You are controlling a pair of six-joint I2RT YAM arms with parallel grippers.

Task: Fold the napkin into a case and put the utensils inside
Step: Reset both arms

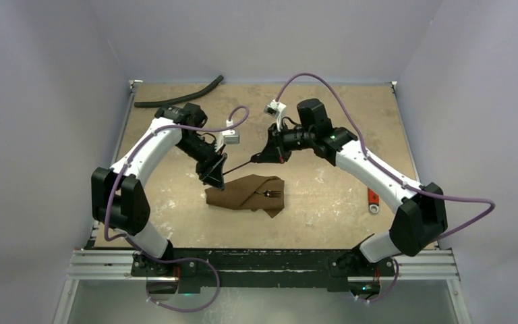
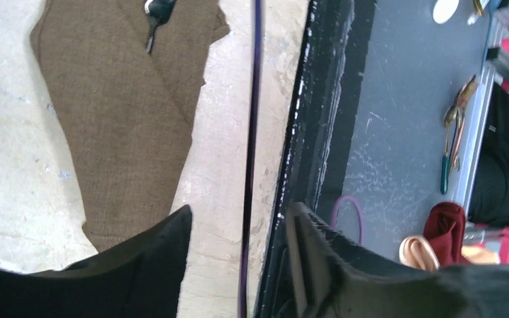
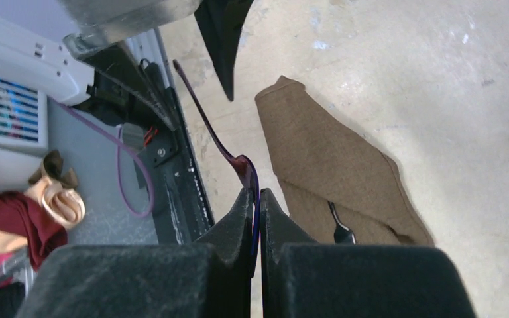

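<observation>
On the table, slightly nearer the arm bases than the far edge, the napkin is lying folded. Its long axis is running left to right and dipping a little toward the near right. Bare tabletop is showing between it and every table edge.

Along the far left edge a black hose is lying, well apart from the napkin.

Both arms are reaching inward, meeting just beyond the napkin's far edge.
- Right gripper: fingers are pressing together, pinching the spoon at its bowl end.
- Left gripper: fingers are standing spread, one on each side of the spoon handle. Contact with either finger: cannot tell.

The spoon is hanging above the table, its long axis sloping from the right gripper down toward the left gripper, handle end pointing left and near.

The fork is resting on the napkin's right part, lying along the cloth's length with its tines pointing right.

Near the right edge a small red tool is lying, well apart from the napkin.
</observation>
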